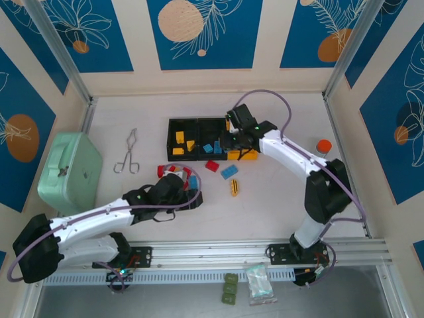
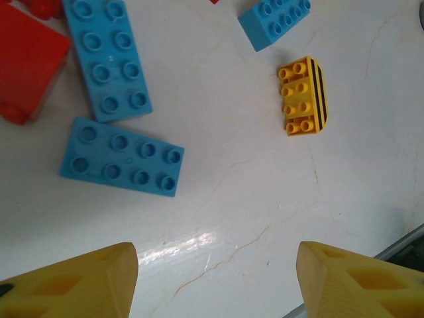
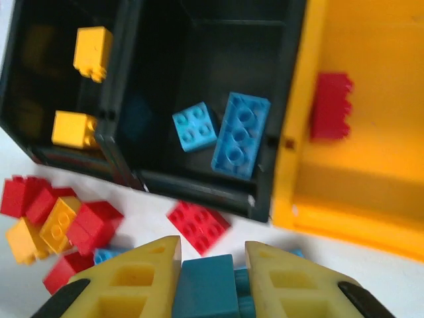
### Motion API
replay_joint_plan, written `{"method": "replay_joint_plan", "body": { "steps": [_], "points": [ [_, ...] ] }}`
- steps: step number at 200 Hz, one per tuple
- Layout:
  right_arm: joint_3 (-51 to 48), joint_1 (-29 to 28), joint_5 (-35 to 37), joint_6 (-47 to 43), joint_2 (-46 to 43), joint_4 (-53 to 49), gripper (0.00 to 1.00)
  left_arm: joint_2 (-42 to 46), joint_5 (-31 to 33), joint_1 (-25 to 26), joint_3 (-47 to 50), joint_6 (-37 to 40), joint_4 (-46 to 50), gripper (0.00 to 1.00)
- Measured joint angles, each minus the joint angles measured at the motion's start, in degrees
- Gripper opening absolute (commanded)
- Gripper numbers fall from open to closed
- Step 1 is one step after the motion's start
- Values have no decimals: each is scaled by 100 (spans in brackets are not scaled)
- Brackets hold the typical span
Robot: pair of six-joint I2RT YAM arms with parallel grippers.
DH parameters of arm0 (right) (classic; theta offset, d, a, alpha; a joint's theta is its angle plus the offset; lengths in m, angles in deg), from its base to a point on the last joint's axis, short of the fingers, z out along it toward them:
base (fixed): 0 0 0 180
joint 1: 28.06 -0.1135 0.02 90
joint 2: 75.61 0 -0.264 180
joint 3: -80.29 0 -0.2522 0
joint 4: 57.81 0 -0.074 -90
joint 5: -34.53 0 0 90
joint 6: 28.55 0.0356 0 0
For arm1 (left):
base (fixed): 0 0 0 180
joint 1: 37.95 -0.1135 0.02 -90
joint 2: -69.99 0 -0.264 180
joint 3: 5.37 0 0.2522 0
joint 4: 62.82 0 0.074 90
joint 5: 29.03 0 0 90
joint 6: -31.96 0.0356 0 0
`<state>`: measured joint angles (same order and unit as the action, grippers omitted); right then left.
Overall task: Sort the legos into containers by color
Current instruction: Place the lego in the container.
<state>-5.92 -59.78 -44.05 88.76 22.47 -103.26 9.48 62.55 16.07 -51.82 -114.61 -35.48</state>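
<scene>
While it hangs close to the bins, right gripper [image 3: 212, 250]: its two yellow fingers pinch a small blue plastic brick [image 3: 204, 288].
Left gripper [image 2: 215, 268]: fingers spread wide apart with nothing between them, low over the white table [image 2: 252, 199].
Row of three joined plastic bins [image 1: 199, 122]: toward the far edge of the table, about the middle.
Left black bin [image 3: 26, 79]: yellow bricks [image 3: 93, 52] sit inside.
Middle black bin [image 3: 218, 59]: two light blue bricks [image 3: 242, 136] lie on its floor.
Yellow bin [image 3: 371, 46]: at the right end of the row — one red brick [image 3: 329, 106] inside.
Loose pile of red and yellow bricks [image 3: 56, 222]: on the table just in front of the left black bin.
Single red brick [image 3: 199, 226]: on the table, near the middle bin's front wall.
Under the left gripper: two long light blue bricks [image 2: 122, 156] close together, and a yellow brick with black stripes [image 2: 303, 97] lying apart from them.
Mint-green plastic box [image 1: 68, 169]: by the table's left edge.
Metal tongs [image 1: 127, 154]: between the green box and the bins.
Orange-capped bottle [image 1: 323, 147]: by the table's right edge — standing up.
</scene>
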Motion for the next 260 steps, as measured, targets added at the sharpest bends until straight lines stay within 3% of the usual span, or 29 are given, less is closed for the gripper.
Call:
{"method": "replay_joint_plan", "body": {
  "steps": [60, 121, 165, 202, 260],
  "points": [
    [1711, -31, -138, 144, 1805, -328, 24, 828, 278, 0, 348, -221, 479, 64],
    [3136, -24, -199, 299, 3047, -765, 25, 920, 367, 0, 437, -319, 627, 64],
    [3676, -2, -199, 380, 3458, -1045, 30, 938, 382, 0, 501, -321, 671, 64],
    [3899, 2, -186, 422, 3526, -1250, 43, 957, 411, 0, 535, -343, 704, 64],
    [3497, -37, -127, 420, 3130, -1239, 44, 1023, 474, 0, 535, -345, 719, 65]
  ]
}}
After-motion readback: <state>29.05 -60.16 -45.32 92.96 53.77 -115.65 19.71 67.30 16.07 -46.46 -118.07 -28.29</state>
